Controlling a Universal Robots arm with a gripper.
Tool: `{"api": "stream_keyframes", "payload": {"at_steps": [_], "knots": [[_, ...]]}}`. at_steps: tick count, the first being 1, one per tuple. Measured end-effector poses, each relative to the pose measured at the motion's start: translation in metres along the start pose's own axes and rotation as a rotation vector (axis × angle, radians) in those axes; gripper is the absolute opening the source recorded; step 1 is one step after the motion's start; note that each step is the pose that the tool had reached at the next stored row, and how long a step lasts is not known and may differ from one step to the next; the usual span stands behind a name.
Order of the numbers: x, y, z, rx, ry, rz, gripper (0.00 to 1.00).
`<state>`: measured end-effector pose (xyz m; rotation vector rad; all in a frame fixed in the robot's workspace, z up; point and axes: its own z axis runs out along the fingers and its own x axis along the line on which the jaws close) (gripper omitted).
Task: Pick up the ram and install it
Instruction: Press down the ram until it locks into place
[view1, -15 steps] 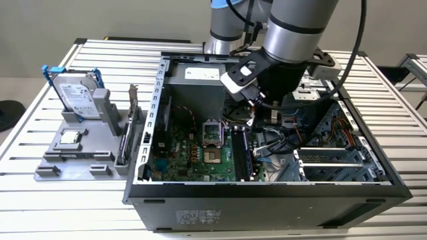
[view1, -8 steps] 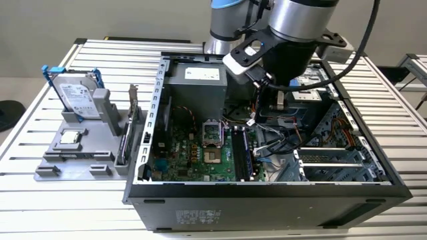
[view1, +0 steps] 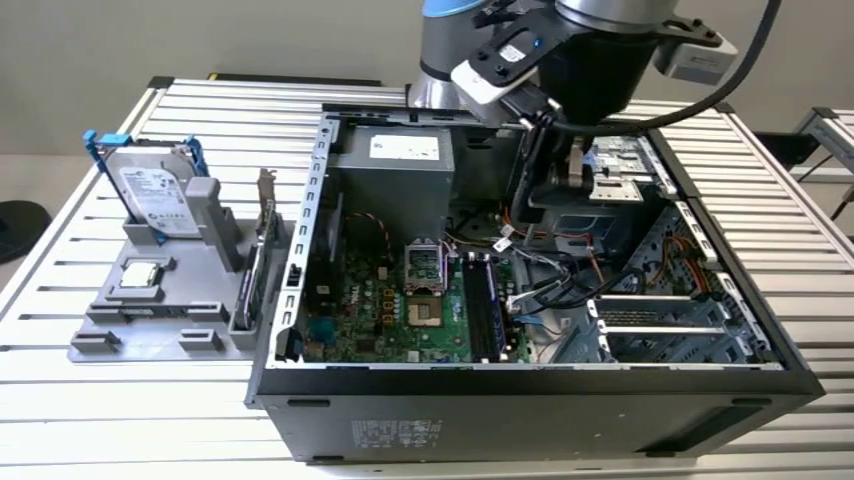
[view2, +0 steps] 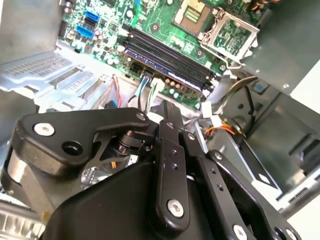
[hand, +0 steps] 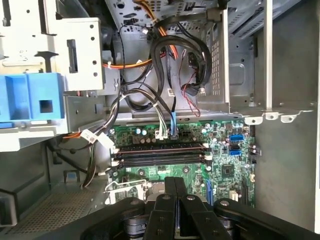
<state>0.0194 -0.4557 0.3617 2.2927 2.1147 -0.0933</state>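
Note:
The ram (view1: 477, 300) stands on edge in one of the long memory slots on the green motherboard (view1: 387, 300) inside the open computer case. In both wrist views it is a thin dark stick (view2: 172, 64) (hand: 160, 149) lying along the slots, with latches at its ends. My gripper (view1: 525, 215) hangs inside the case, above and behind the slots, apart from the ram. Its black fingers (view2: 169, 112) (hand: 175, 185) are pressed together with nothing showing between them.
Loose cables (hand: 165, 107) run over the board's far edge under the gripper. A metal drive cage (view1: 667, 320) fills the case's right side, and the power supply (view1: 400, 160) sits at the back. On the grey tray (view1: 147, 320) to the left stand a hard drive (view1: 150, 195) and an expansion card (view1: 260, 260).

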Motion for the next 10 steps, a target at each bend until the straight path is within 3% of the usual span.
{"api": "stream_keyframes", "payload": {"at_steps": [3,10], "knots": [[-0.0003,-0.0001,-0.0052,0.0,0.0,0.0,0.0],[-0.0003,-0.0002,-0.0052,0.0,0.0,0.0,0.0]]}}
